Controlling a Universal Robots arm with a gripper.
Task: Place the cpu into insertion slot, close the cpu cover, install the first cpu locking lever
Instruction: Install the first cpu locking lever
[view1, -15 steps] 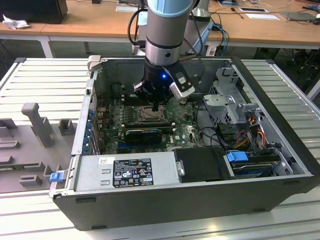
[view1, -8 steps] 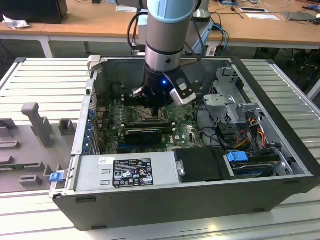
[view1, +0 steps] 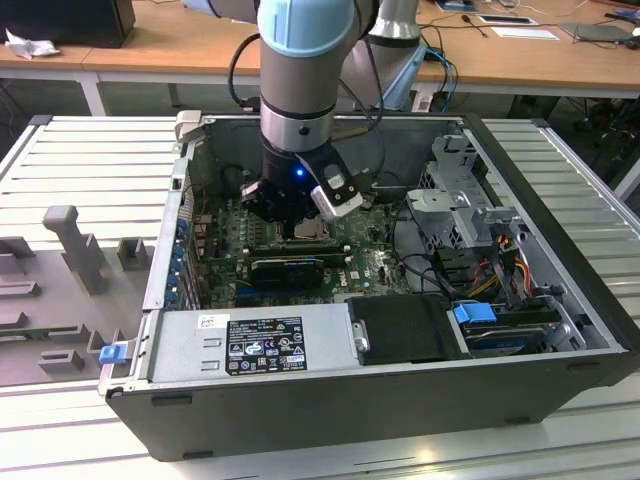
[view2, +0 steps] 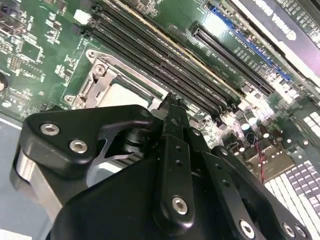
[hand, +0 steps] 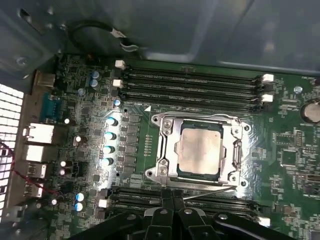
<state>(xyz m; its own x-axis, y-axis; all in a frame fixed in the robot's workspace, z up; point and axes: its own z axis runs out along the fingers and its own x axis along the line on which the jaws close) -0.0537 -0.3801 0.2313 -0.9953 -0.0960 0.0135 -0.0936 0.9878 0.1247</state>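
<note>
In the first wrist view the cpu (hand: 201, 151), a pale silver square, lies in the socket. The cpu cover (hand: 164, 150), a silvery frame, lies flat around it. A thin metal locking lever (hand: 210, 191) runs along the socket's edge nearest my gripper (hand: 173, 195). The black fingers are shut together, and their tips are at that lever's end. In the second wrist view the gripper (view2: 172, 102) points down beside the cover (view2: 100, 80) and the cpu (view2: 127, 92). In the exterior view the gripper (view1: 300, 222) hangs low over the motherboard inside the open computer case (view1: 560, 190).
Rows of memory slots (hand: 192, 85) flank the socket on both sides. A long black expansion card (view1: 290, 268) lies just in front of the socket in the exterior view. The power supply (view1: 250, 345), a drive cage (view1: 460, 205) and cables (view1: 500, 260) crowd the case.
</note>
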